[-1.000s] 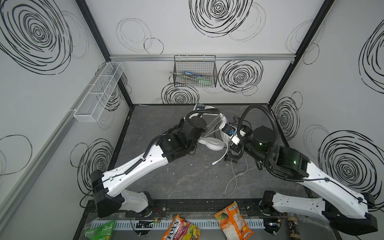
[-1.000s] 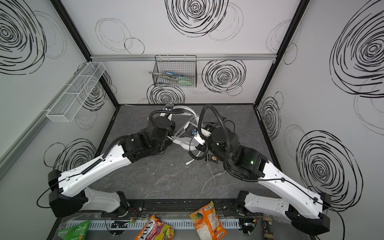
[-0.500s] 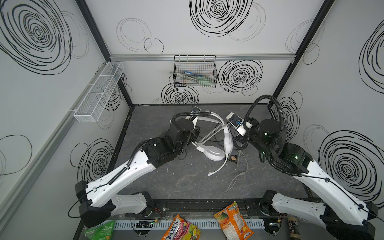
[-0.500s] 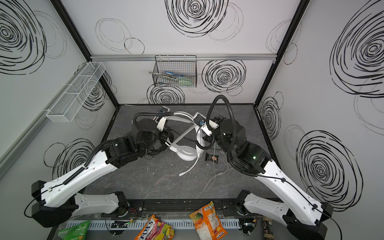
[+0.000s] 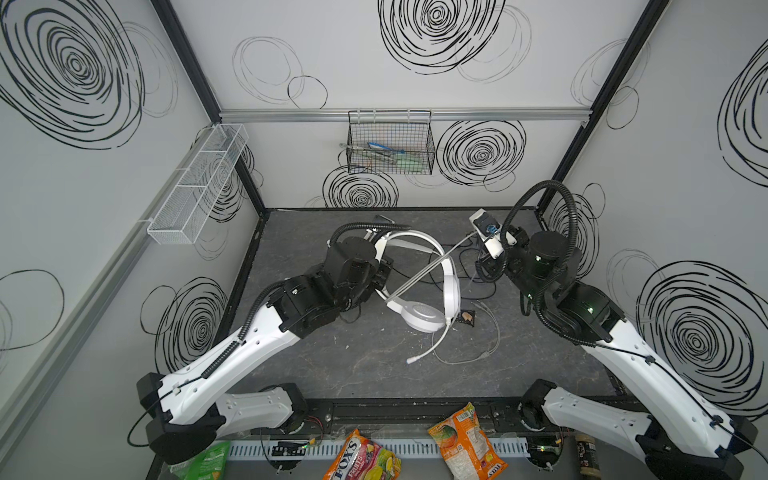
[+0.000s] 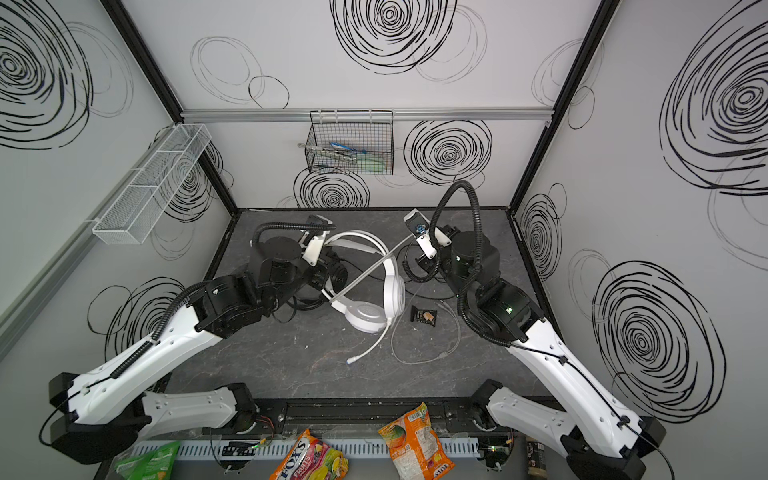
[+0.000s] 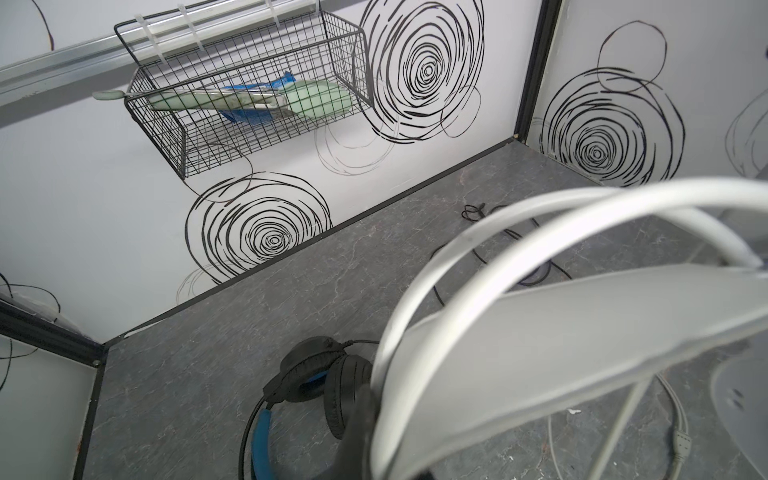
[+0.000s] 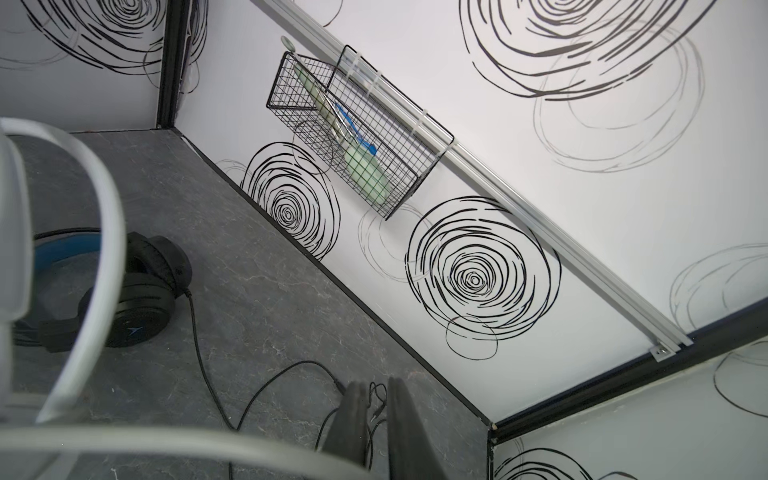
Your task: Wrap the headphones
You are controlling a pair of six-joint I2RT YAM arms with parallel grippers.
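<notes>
Left gripper (image 5: 383, 270): closed on the headband (image 5: 415, 239) of the all-white plastic over-ear headset (image 5: 419, 318). In my left wrist view one dark finger (image 7: 355, 432) lies against the white band, which fills the near field. The headset is held up above mid-table. One round ear cup faces up toward the front and the other stands on edge just beside it. A white microphone boom (image 5: 430, 345) droops forward well above the grey marbled tabletop (image 5: 365, 374).

A thin white cable (image 5: 428, 268) runs straight and taut from the side of the headset nearest the left gripper across to the right gripper (image 8: 375, 386).

Right gripper: its two dark fingers (image 8: 405, 428) stand a narrow gap apart, with nothing between the tips. Whether the cable touches them lower down I cannot tell.

The black over-ear headset with blue-lined headband (image 7: 316, 374) lies flat on the tabletop by the left gripper. Its black cable (image 8: 199, 345) trails across the tabletop to below the right gripper. A small dark wrapper (image 5: 467, 318) lies just right of the white headset
</notes>
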